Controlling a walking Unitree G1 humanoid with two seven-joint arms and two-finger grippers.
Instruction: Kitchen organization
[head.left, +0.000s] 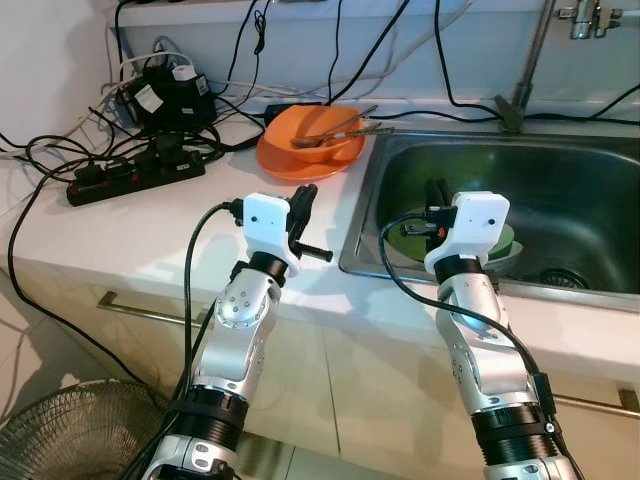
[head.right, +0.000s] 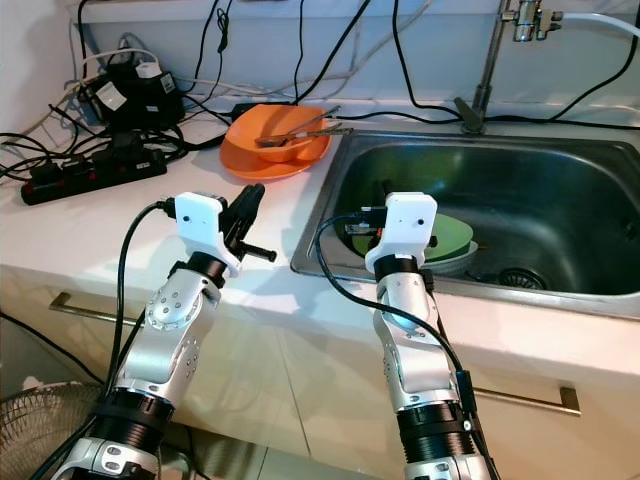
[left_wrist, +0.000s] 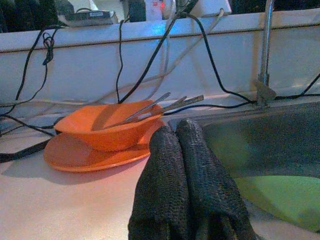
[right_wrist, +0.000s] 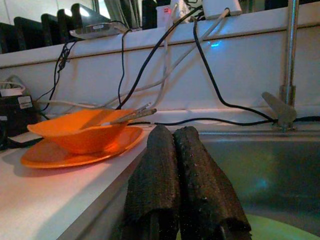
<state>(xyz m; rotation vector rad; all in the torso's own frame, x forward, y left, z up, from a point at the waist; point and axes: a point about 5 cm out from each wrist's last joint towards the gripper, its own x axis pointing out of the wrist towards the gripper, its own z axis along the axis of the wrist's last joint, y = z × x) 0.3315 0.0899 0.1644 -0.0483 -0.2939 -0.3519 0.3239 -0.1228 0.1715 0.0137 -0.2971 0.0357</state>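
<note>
Both hands are empty with fingers pressed together: the left hand (head.left: 303, 203) hovers over the white surface (head.left: 150, 225) near its front edge, just beside the sink's left rim, and the right hand (head.left: 437, 195) hangs over the steel sink (head.left: 580, 190) above a green plate (head.right: 455, 235). An orange bowl (head.left: 325, 135) sits on an orange plate (head.left: 285, 160) at the back of the surface, close to the sink's rear left corner. Metal utensils (head.left: 340, 128) lie in the bowl, long axes slanting, handles pointing over the rim toward the sink and faucet (head.left: 525, 70); their working ends are hard to make out. The right wrist hides most of the green plate. A power strip (head.left: 135, 175) and tangled cables occupy the rear left corner.
</note>
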